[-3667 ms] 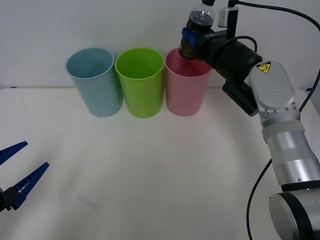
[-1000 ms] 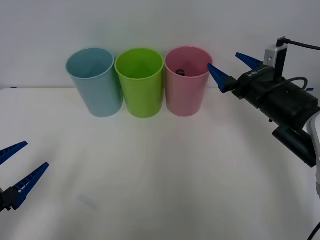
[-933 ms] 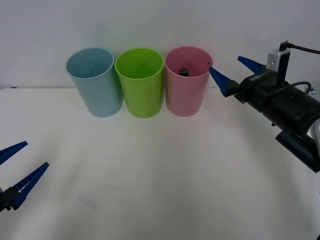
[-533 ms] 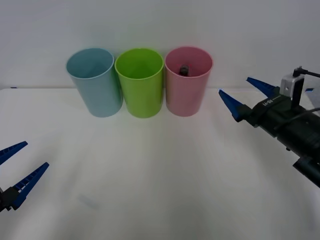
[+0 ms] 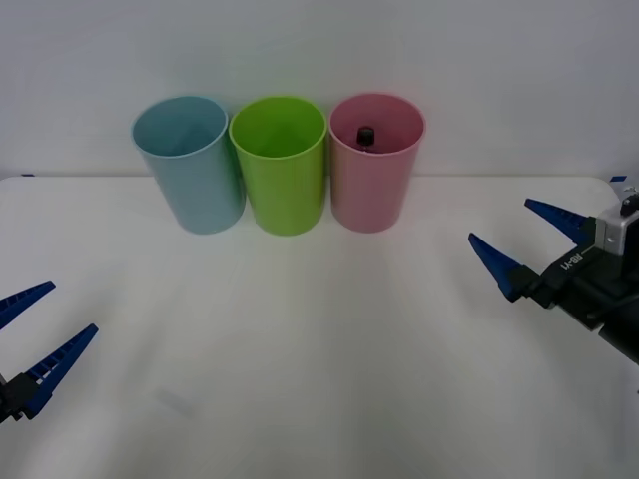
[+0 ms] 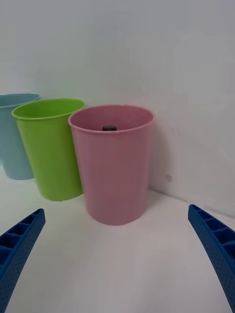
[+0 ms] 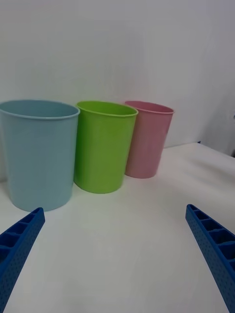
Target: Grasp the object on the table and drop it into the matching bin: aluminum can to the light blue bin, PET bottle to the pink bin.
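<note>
pet bottle (image 5: 365, 135) sits inside the pink bin (image 5: 372, 190), black cap just below the rim: correct bin, so the drop looks done. right gripper (image 5: 534, 244) empty, fingers spread apart, high over the table (image 5: 319, 339); bottle lies at its 10 o'clock, well apart. left gripper (image 5: 35, 334) parked at 8 o'clock, fingers also apart.

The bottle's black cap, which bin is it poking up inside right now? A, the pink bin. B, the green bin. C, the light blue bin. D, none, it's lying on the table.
A: the black cap of the bottle shows just inside the rim of the pink bin, also seen from the right wrist.
</note>
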Action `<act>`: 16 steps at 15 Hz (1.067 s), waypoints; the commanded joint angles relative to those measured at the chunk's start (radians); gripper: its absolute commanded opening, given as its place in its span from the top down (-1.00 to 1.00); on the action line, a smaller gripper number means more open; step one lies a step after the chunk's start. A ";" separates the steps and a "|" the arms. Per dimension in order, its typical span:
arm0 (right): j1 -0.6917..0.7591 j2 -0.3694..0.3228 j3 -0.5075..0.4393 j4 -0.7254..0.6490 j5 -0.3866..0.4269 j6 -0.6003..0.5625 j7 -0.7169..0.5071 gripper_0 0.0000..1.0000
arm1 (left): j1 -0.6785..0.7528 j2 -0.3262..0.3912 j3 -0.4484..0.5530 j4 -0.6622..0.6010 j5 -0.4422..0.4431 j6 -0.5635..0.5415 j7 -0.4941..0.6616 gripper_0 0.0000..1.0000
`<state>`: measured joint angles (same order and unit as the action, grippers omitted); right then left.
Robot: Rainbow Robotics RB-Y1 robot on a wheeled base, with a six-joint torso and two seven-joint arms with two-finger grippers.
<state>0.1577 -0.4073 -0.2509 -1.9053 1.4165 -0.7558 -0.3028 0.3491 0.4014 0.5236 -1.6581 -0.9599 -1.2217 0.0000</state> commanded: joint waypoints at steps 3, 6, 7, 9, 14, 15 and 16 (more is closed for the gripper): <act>0.094 0.001 -0.070 0.000 -0.060 -0.123 0.036 -1.00 | 0.000 0.000 0.000 0.000 0.000 0.000 0.000 -1.00; 0.151 0.001 -0.113 0.000 -0.090 -0.191 0.068 -1.00 | 0.000 0.000 0.000 0.000 0.000 0.000 0.000 -1.00; 0.168 -0.001 -0.126 0.000 -0.093 -0.211 0.077 -1.00 | 0.000 0.000 0.000 0.000 0.000 0.000 0.000 -1.00; 0.189 0.001 -0.156 0.002 -0.094 -0.252 0.102 -1.00 | 0.000 0.000 0.000 0.000 0.000 0.000 0.000 -1.00; 0.229 -0.004 -0.202 0.037 -0.114 -0.290 0.261 -1.00 | 0.000 0.000 0.000 0.000 0.000 0.000 0.000 -1.00; 0.226 -0.005 -0.214 0.065 -0.122 -0.315 0.286 -1.00 | 0.000 0.000 0.000 0.000 0.000 0.000 0.000 -1.00; 0.224 -0.005 -0.226 0.085 -0.134 -0.339 0.307 -1.00 | 0.000 0.000 0.000 0.000 0.000 0.000 0.000 -1.00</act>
<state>0.3836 -0.4124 -0.4681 -1.8366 1.2910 -1.0767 -0.0122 0.3491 0.4014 0.5236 -1.6581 -0.9599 -1.2217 0.0000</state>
